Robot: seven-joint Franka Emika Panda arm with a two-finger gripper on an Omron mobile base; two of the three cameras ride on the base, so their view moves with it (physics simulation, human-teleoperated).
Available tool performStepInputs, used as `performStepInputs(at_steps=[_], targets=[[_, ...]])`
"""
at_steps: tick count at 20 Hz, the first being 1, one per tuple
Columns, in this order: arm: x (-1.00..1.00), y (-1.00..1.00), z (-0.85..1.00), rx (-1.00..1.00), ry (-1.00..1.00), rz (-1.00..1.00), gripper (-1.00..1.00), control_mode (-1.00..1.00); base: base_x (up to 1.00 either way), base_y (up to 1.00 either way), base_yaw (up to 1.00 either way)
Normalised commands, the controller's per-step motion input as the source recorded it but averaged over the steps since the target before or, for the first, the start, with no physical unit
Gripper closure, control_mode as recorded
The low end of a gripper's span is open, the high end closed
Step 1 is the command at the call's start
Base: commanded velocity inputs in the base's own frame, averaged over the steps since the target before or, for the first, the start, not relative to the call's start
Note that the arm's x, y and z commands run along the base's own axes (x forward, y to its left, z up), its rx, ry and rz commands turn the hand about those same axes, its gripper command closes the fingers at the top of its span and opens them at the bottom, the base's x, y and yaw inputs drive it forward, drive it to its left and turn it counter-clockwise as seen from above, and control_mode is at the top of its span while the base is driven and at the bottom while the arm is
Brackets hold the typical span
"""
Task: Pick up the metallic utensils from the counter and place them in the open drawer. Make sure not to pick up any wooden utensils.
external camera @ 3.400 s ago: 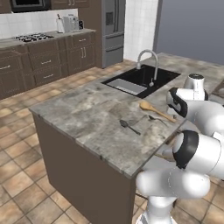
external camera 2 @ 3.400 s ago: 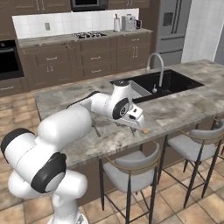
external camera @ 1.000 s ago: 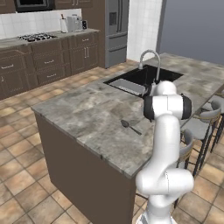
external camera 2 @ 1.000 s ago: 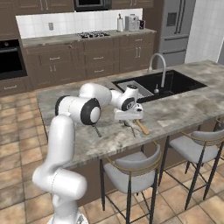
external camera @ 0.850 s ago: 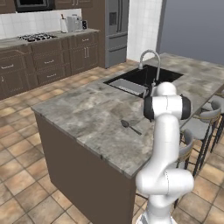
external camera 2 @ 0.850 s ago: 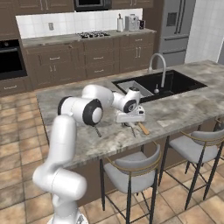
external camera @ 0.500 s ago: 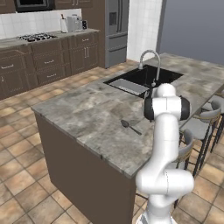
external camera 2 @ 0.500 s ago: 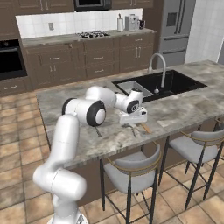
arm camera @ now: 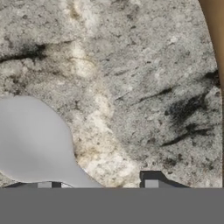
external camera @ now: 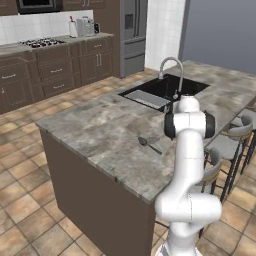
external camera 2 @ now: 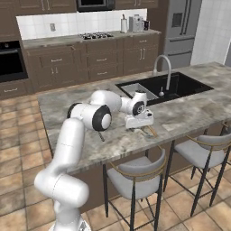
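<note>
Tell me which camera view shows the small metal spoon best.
The left base view: the metal spoon lies whole and unobstructed on the counter. The right base view catches only a dark sliver of it beside the arm. The hand view's blurred grey shape is only part of a spoon.

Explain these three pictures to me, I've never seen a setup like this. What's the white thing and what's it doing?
The white thing is a robot arm in a computer-rendered kitchen. Two pictures come from cameras behind it, left and right; the third looks down from its hand. Its gripper is low over the stone counter beside the sink. A small metal spoon lies on the counter. In the hand view the fingertips stand apart with a smooth grey shape between them; whether it's gripped, I can't tell.
</note>
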Motion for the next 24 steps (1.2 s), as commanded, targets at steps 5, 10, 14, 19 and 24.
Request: performStepInputs(at_steps=[5,10,14,19,24], targets=[[-0.40,-0.03,-0.64,-0.10,0.07,0.02,1.00,-1.00,0.00,0.00,0.00],[-0.53,-0.21,-0.40,-0.01,0.01,0.00,1.00,-1.00,0.00,0.00,0.00],[-0.63,-0.13,-0.10,0.00,0.00,0.00,1.00,-1.00,0.00,0.00,0.00],[-0.64,0.00,0.24,0.02,-0.03,0.00,1.00,-1.00,0.00,0.00,0.00],[-0.66,0.07,0.92,0.08,-0.14,0.00,1.00,-1.00,0.00,0.00,0.00]])
